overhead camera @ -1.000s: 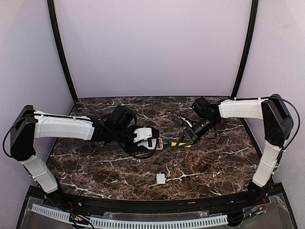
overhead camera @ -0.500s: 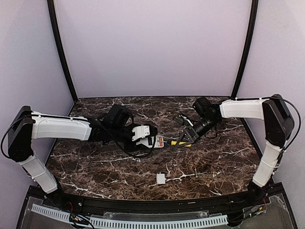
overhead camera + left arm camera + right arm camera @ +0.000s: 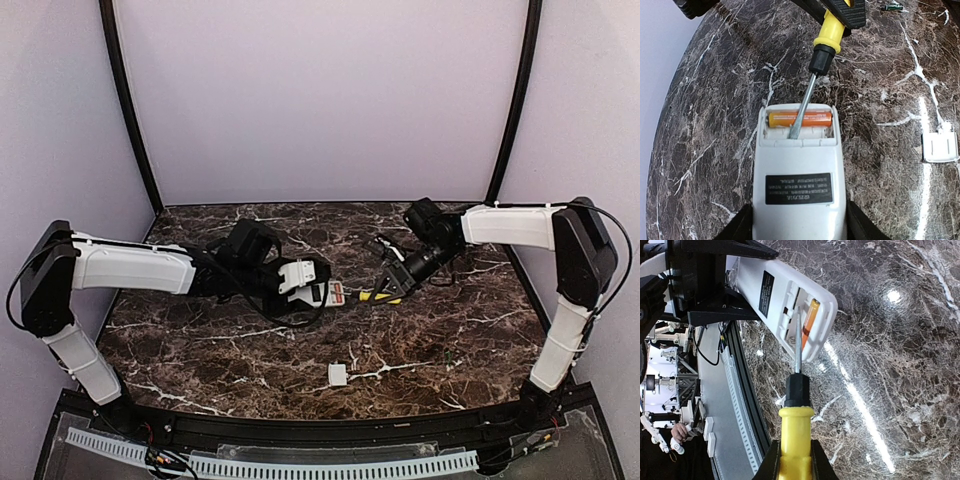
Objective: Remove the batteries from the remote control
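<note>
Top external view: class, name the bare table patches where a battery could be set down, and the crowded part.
Free: near strip from the white cover to the right arm's base; back of the table, below the wall. Crowded: centre, where left tool, remote control, screwdriver and right tool meet.

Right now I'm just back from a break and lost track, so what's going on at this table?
The left gripper holds the remote control, its battery compartment open. One orange battery sits inside; the slot beside it is empty. The right gripper holds a yellow-handled screwdriver, its tip in that empty slot, seemingly to pry the battery out. A dark battery and the white cover lie loose on the table.
</note>
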You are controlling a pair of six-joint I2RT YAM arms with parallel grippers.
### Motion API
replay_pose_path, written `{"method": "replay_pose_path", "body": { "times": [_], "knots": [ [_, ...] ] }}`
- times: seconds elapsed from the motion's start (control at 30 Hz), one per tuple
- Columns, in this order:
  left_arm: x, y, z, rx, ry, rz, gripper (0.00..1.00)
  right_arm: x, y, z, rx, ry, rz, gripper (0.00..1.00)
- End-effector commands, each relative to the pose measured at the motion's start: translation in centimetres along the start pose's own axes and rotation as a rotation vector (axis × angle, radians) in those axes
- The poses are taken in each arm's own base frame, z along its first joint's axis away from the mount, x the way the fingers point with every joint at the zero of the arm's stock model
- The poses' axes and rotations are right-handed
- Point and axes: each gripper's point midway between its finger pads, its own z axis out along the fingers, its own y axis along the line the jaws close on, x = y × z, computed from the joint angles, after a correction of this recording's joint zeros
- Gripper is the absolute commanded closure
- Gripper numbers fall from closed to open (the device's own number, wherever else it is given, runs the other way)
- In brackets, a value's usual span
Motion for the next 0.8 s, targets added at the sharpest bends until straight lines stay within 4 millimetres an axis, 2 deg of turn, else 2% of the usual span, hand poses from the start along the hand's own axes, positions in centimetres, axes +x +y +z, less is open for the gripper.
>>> {"method": "replay_pose_path", "body": {
  "times": [0.0,0.37,0.77],
  "knots": [
    [-3.4,1.4,-0.1,-0.046,-0.128,0.016,1.0,-1.3,1.3,0.0,0.013,-0.013,-0.052,1.0],
    [-0.9,1.3,1.5,-0.038,-0.028,-0.017,1.0,-1.8,0.6,-1.2,0.138,-0.014,-0.011,1.0],
    [1.1,1.3,2.1,-0.008,0.014,-0.097,1.0,-2.4,-0.1,-2.1,0.227,-0.027,-0.012,1.0]
  ]
}}
